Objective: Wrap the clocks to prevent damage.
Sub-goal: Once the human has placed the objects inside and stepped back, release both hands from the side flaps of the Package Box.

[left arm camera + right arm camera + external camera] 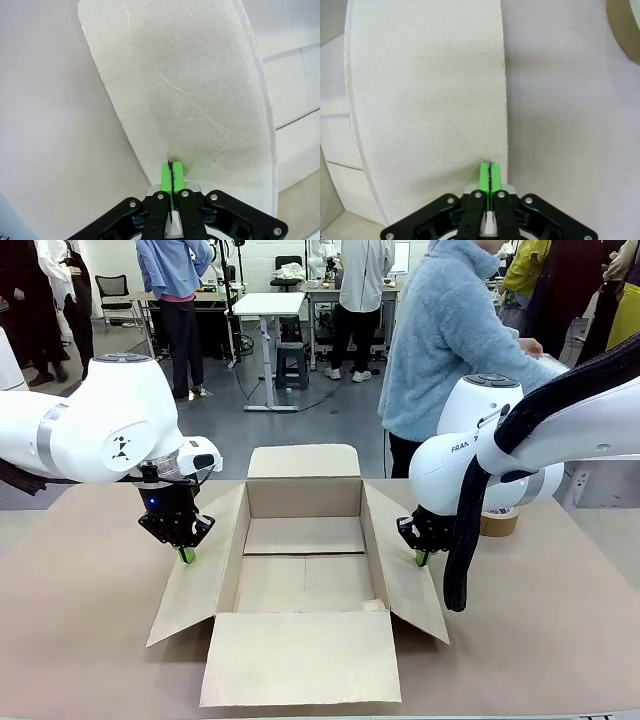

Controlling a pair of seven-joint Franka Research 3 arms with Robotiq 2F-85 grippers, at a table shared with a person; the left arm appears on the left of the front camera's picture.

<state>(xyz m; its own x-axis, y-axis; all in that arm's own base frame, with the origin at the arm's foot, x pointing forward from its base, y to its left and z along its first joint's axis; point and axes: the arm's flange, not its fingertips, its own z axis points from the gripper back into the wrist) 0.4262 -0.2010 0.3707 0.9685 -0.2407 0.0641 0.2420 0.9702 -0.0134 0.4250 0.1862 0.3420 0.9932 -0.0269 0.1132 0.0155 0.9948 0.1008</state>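
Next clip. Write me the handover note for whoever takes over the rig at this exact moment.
Left gripper: shut, holding nothing, tips on the cardboard box's left flap.
Right gripper: shut, holding nothing, tips on the right flap.
Box open, flaps splayed, bare cardboard inside. Brown tape roll behind the right arm. Person at the far side, turned away.
Done: box stands open.
Left: wrapping the clocks, apparently not yet begun.

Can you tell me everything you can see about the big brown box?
The cardboard box is brown and plain, sitting open side up in the middle of the table. Its four flaps are spread outward. Inside I see just its bare floor with a seam across. The shut left tool touches the left flap, and the shut right tool touches the right flap.
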